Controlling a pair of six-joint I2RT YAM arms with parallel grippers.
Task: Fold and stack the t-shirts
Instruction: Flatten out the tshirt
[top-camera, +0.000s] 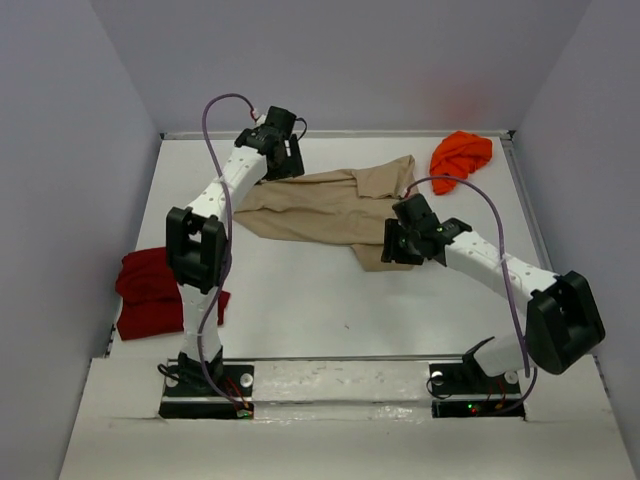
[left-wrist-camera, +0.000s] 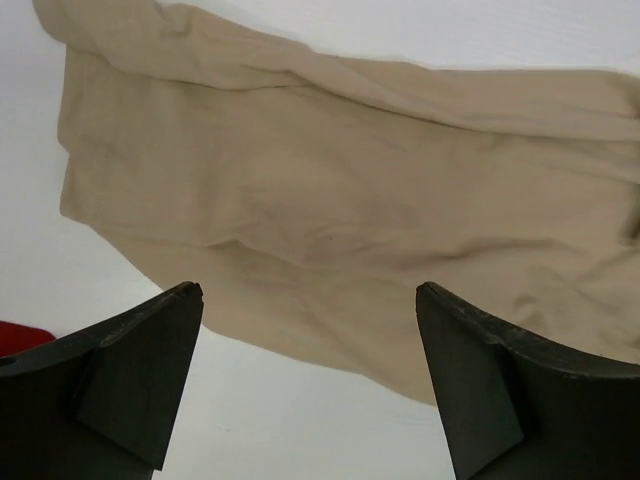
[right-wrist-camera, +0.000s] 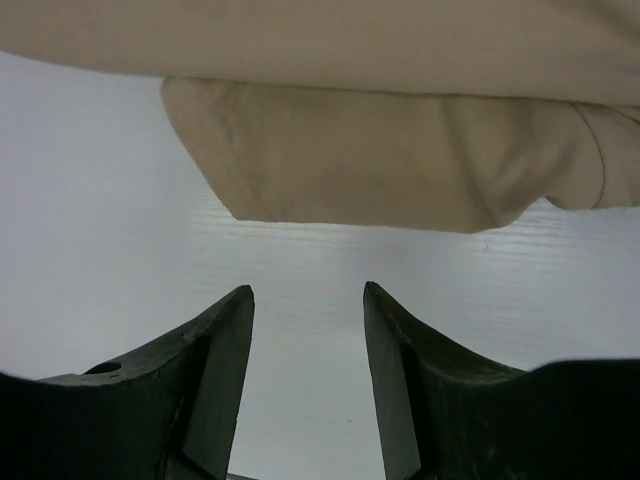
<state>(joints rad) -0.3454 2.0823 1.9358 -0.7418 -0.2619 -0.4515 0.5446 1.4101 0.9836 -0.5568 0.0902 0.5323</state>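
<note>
The tan t-shirt (top-camera: 320, 205) lies crumpled flat across the middle of the table. My left gripper (top-camera: 283, 160) hovers over its far left end; in the left wrist view the gripper (left-wrist-camera: 308, 290) is open wide, with the tan cloth (left-wrist-camera: 330, 180) beyond the fingertips and nothing between them. My right gripper (top-camera: 398, 243) sits at the shirt's near right corner. In the right wrist view it (right-wrist-camera: 308, 290) is open over bare table, a folded tan sleeve (right-wrist-camera: 370, 160) just ahead of it. The dark red t-shirt (top-camera: 150, 290) lies at the left edge. The orange t-shirt (top-camera: 460, 155) is bunched at the far right.
Grey walls close in the white table (top-camera: 300, 300) on the left, back and right. A raised white ledge (top-camera: 330, 375) runs along the near edge between the arm bases. A sliver of the red shirt (left-wrist-camera: 20, 335) shows at the left wrist view's left edge.
</note>
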